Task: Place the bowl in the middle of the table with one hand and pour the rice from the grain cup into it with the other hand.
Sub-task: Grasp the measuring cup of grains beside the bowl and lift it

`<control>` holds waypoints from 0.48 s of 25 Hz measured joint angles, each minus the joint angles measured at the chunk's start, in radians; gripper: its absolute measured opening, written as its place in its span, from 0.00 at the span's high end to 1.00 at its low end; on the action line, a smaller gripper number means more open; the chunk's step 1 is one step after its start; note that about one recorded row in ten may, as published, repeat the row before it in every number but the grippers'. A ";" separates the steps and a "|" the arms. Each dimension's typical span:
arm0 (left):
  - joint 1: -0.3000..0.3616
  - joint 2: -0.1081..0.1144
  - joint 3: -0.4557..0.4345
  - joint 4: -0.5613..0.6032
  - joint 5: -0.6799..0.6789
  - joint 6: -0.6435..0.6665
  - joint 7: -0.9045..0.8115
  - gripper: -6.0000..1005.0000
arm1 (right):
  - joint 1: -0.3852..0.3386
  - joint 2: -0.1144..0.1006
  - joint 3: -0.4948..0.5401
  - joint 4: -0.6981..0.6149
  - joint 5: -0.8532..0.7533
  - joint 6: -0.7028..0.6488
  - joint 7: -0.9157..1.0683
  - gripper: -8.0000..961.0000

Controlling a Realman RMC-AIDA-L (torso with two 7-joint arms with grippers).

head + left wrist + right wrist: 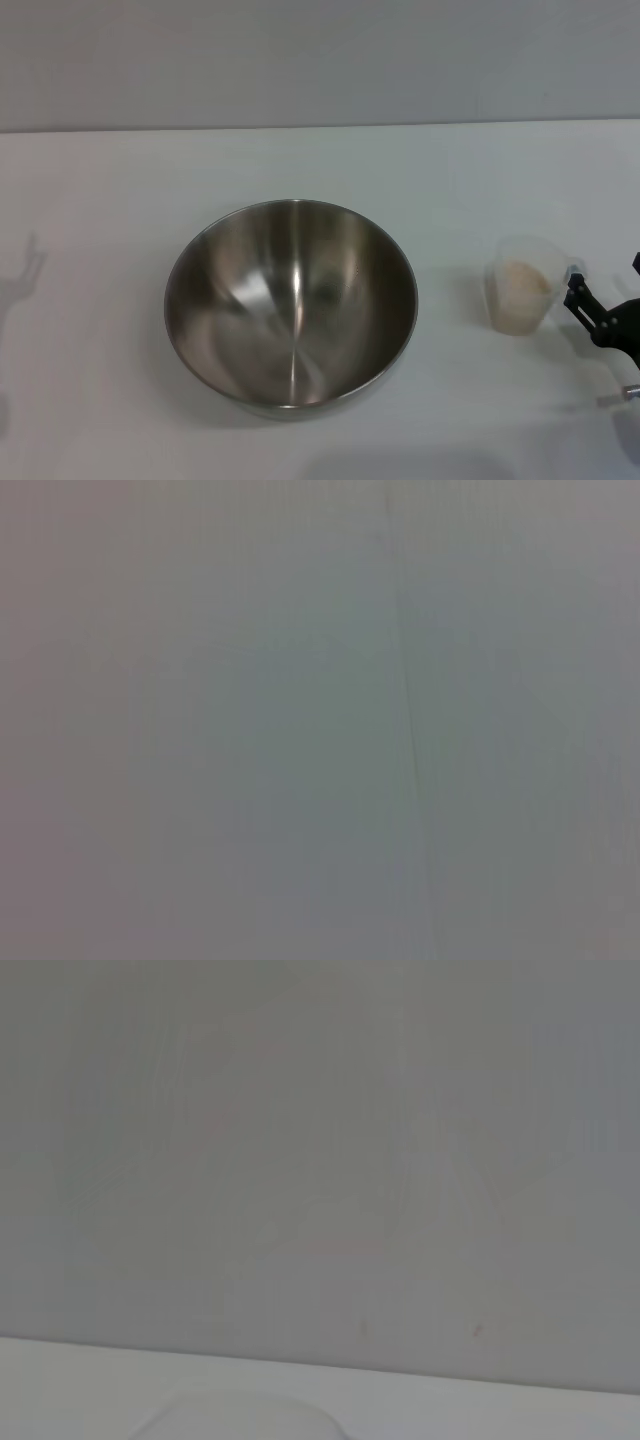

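Note:
The steel bowl (291, 303) stands upright and empty on the white table (100, 200), about in the middle of the head view. The clear grain cup (522, 284) stands upright to the right of the bowl, apart from it, with pale rice (523, 279) inside. My right gripper (592, 308) is black and sits at the right edge, right beside the cup's handle side, low near the tabletop. I cannot tell whether it touches the cup. A pale curved rim shows faintly at the bottom of the right wrist view (240, 1418). The left gripper is out of view.
A grey wall (320, 60) rises behind the table's far edge. A faint arm shadow (25, 272) lies on the table at the far left. The left wrist view shows only a plain grey surface.

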 joint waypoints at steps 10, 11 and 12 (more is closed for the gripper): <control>0.008 -0.002 0.011 0.003 -0.004 0.000 0.000 0.13 | 0.023 0.000 0.000 0.000 0.000 0.033 0.000 0.12; 0.008 -0.002 0.012 0.003 -0.005 0.000 0.000 0.13 | 0.024 0.000 0.000 0.000 0.000 0.033 0.000 0.12; 0.009 -0.002 0.013 0.003 -0.005 0.000 0.000 0.13 | 0.024 0.000 0.000 0.000 0.000 0.033 0.000 0.12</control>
